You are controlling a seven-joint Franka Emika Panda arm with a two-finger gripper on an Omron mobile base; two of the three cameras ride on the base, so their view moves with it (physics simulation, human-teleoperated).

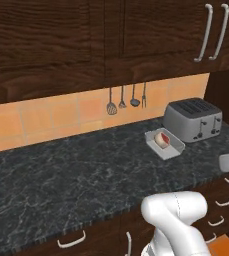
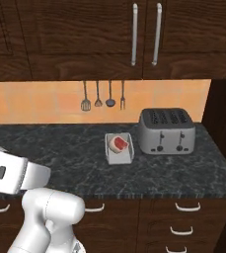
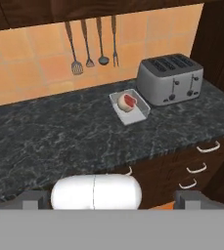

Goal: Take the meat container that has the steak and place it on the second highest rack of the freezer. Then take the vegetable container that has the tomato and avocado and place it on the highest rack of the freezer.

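Still well short of the counter (image 3: 59,141), my pincer (image 3: 108,197) gaped empty; a careless grab could tip the meat container (image 3: 129,108) and spill the steak (image 3: 127,101) beside the toaster (image 3: 169,78).

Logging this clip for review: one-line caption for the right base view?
Steak in a clear container on the dark counter, beside a toaster, utensils hanging above.

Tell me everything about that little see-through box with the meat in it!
The shallow, clear rectangular plastic container has low walls and no lid. It sits flat, slightly angled, on the dark speckled stone counter, just left of the silver four-slot toaster, apart from it. Inside rests one round tan steak with a red, white-streaked cut face showing. Nothing else touches it.
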